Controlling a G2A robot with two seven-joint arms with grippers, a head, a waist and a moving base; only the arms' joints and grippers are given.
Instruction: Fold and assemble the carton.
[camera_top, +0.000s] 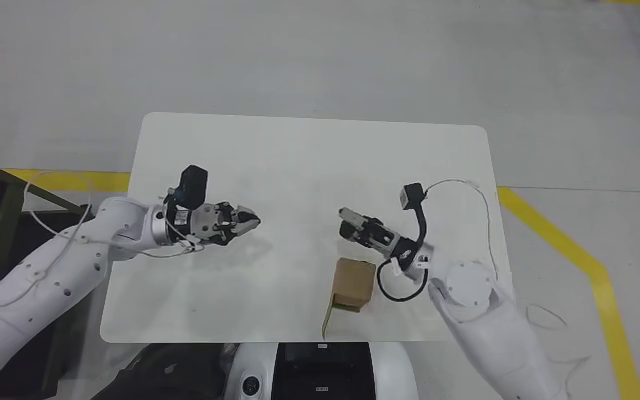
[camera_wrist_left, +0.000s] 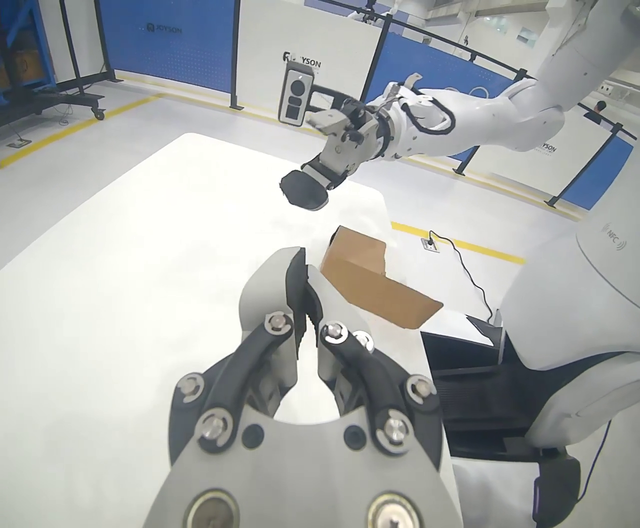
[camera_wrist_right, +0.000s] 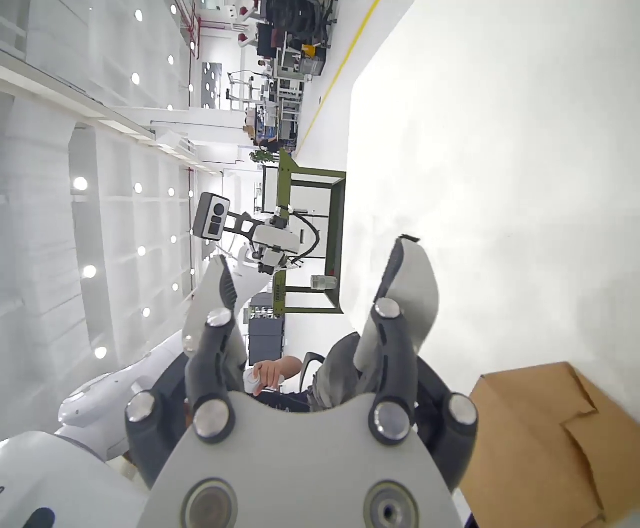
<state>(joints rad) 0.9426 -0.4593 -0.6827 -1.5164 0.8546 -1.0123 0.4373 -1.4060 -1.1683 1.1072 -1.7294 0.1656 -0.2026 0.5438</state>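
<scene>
Brown cardboard, the carton (camera_top: 354, 284) lies on the white table (camera_top: 300, 160) near the edge closest to the robot, toward the right arm's side. You can see it standing as a low, partly formed box, with one long flap (camera_wrist_left: 395, 300) reaching out from it to the table's near edge. Seen from above, the flap shows edge-on as a thin dark strip slanting off the carton's corner. Neither gripper touches it.

Your right gripper (camera_top: 350, 222) hangs above the table just beyond the carton, on the side away from the robot, pointing toward the table's middle. Its fingers (camera_wrist_right: 415, 285) are spread wide with nothing between them; in its wrist view the carton sits beside the gripper's body, apart from both fingers. From the left wrist view you see this gripper raised off the tabletop, with the carton below it and nearer the robot.

Your left gripper (camera_top: 243, 219) is over the table's left half, well apart from the carton, pointing across toward the right gripper. Its fingers are pressed together at the tips and pinch nothing. In its wrist view the carton lies ahead of the fingertips, farther along the table, and the flap's free end reaches the table's edge.

The two grippers face each other across the table's middle, with a gap between them.
</scene>
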